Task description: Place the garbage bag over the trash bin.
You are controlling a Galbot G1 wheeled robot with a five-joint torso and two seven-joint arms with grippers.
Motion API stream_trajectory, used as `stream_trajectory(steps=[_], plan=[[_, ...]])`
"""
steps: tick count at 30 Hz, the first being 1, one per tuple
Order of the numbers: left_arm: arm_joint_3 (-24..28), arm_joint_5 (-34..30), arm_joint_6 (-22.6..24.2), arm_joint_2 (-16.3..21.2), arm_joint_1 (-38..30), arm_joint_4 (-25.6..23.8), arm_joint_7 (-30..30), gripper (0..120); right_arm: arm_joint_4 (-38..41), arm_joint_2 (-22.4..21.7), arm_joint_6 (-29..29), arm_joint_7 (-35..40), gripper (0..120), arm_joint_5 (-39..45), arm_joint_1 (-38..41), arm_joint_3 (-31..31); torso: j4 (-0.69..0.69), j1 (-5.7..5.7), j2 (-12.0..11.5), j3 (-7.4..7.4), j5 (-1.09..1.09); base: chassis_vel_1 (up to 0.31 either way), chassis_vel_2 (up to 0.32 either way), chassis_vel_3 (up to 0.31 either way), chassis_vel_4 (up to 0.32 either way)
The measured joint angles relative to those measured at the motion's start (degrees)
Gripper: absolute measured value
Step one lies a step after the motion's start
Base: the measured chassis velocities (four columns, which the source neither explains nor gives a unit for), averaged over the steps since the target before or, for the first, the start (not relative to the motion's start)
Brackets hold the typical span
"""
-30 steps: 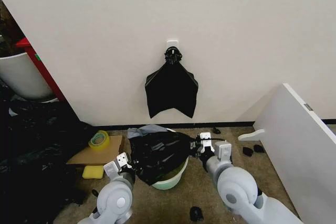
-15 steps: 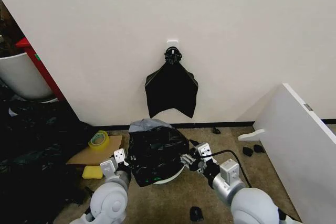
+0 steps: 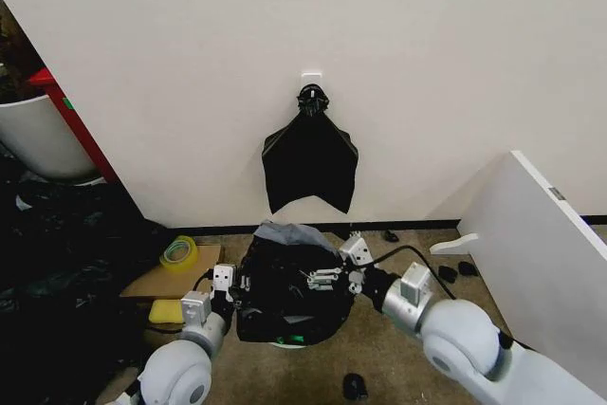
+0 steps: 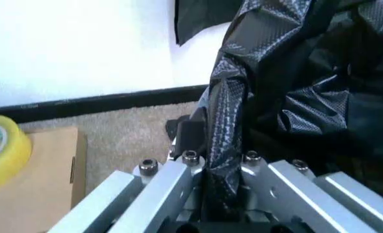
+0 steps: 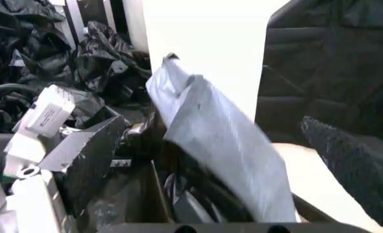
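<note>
The black garbage bag [image 3: 289, 291] is draped over the trash bin, of which only a pale sliver [image 3: 285, 341] shows at the bottom. A grey flap of the bag [image 3: 285, 232] sticks up at the far side. My left gripper [image 3: 232, 284] is at the bag's left edge, and in the left wrist view it is shut on a crinkled fold of the garbage bag [image 4: 220, 160]. My right gripper [image 3: 327, 277] is over the bag's upper right part. In the right wrist view its fingers [image 5: 350, 170] stand wide apart, with the grey flap [image 5: 217, 141] lying between them.
A knotted bunch of black bags [image 3: 309, 160] hangs on the wall behind. Left of the bin are a cardboard box [image 3: 166, 277] with a tape roll [image 3: 178, 253] and a yellow sponge [image 3: 168, 311]. Dark sheeting [image 3: 57, 272] lies far left, and a white board [image 3: 541, 263] leans on the right.
The bag has come down over the bin, hiding the white rim that showed before. My right gripper has moved left and away over the bag. The left gripper shifted slightly forward.
</note>
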Motion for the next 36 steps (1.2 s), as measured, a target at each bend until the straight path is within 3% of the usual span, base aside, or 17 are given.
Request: stream_trajectory(steps=[7, 10, 24, 27, 36], plan=[[0.31, 2.45, -1.04, -0.04, 0.48, 0.57, 1.49, 1, -1.26, -0.73, 0.33, -1.10, 80, 0.84, 1.25, -0.91, 0.00, 0.00, 0.00, 0.00, 0.00, 0.000, 0.000, 0.000, 0.000], [0.37, 3.09, -1.37, -0.15, 0.68, 0.90, 1.66, 1, -1.18, -1.16, 0.94, -2.32, 64, 1.30, 1.17, -1.01, 0.00, 0.00, 0.00, 0.00, 0.00, 0.000, 0.000, 0.000, 0.000], [0.30, 3.78, -1.80, -0.21, 2.09, 0.39, 1.87, 1, -1.76, -1.71, 1.85, -3.32, 18, 2.96, 0.43, -1.09, 0.00, 0.00, 0.00, 0.00, 0.00, 0.000, 0.000, 0.000, 0.000], [0.51, 3.79, -1.86, -0.37, 2.29, 0.18, 1.91, 1, -1.75, -2.09, 2.37, -3.92, 3, 3.27, -0.03, -0.95, 0.00, 0.00, 0.00, -0.01, 0.00, 0.000, 0.000, 0.000, 0.000], [0.11, 6.89, -4.88, 1.13, 3.11, 0.12, 5.95, 1, -3.28, -2.19, 3.25, -2.85, 0, 5.80, 1.65, -0.91, 0.01, 0.00, 0.00, 0.00, 0.00, 0.000, 0.000, 0.000, 0.000]])
